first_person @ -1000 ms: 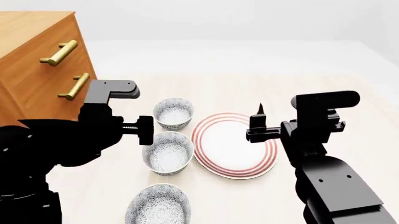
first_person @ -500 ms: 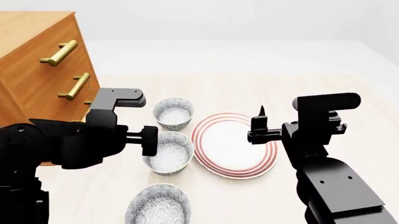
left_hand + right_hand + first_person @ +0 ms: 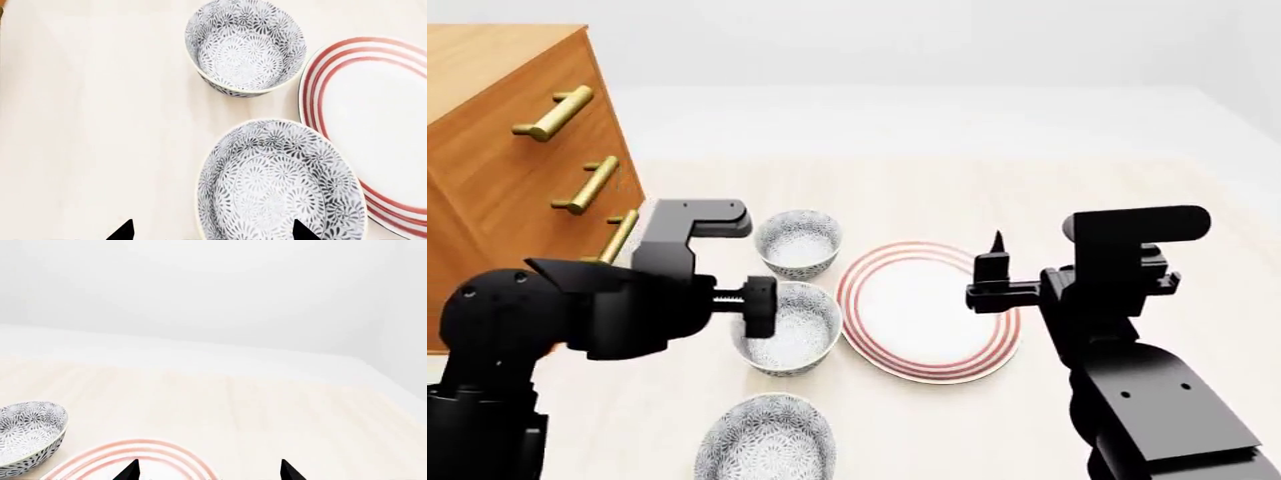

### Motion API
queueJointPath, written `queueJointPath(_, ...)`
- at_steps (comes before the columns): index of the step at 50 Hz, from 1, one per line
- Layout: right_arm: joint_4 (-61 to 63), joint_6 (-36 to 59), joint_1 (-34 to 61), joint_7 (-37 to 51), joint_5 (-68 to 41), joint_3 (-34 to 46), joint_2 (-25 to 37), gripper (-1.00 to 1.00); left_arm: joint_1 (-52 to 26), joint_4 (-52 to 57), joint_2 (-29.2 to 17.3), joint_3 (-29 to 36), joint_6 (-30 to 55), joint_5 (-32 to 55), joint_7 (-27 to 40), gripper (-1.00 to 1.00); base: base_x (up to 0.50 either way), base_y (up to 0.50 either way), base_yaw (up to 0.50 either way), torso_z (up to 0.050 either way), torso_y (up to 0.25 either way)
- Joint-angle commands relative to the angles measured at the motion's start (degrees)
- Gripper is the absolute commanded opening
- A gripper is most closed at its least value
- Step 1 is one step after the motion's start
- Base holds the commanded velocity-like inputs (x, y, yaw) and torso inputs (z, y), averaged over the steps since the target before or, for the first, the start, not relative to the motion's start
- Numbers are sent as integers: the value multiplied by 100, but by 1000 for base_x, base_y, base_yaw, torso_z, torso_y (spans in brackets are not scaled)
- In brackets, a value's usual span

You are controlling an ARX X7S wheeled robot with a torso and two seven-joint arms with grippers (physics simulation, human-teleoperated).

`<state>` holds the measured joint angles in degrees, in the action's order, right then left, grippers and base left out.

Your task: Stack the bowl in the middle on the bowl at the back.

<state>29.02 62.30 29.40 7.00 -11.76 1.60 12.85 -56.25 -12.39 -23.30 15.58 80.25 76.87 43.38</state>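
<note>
Three bowls in a row on table point(image 3: 1121, 200), front to back: front bowl point(image 3: 766, 440), middle bowl point(image 3: 790, 330), back bowl point(image 3: 798, 243). Plate point(image 3: 928, 310) just right of middle bowl, nearly touching. Drawer cabinet point(image 3: 507, 150) at far left, behind/left of bowls. Left gripper point(image 3: 761, 305) over middle bowl's left rim; right gripper point(image 3: 994, 285) above plate's right part.

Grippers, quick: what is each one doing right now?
Left gripper: open, empty, above the middle bowl.
Right gripper: open, empty, over the plate.
</note>
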Motion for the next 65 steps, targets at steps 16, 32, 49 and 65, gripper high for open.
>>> queueJointPath(16, 50, 139, 53, 108, -32, 26, 55, 100, -36, -694, 157, 67, -323, -2, -136, 100, 0, 0, 0, 0, 0)
queueJointPath(32, 91, 174, -9, 153, -70, -5, 86, 100, -115, -1158, 254, 253, -651, -284, -366, 100, 0, 0, 0, 0, 0)
queueJointPath(49, 42, 179, -10, 203, -92, 20, 102, 100, -128, -1547, 308, 384, -856, -457, -470, 100, 0, 0, 0, 0, 0)
queueJointPath(65, 64, 245, -14, 229, -140, 46, 121, 100, -129, -1814, 375, 584, -1079, -648, -784, 100, 0, 0, 0, 0, 0)
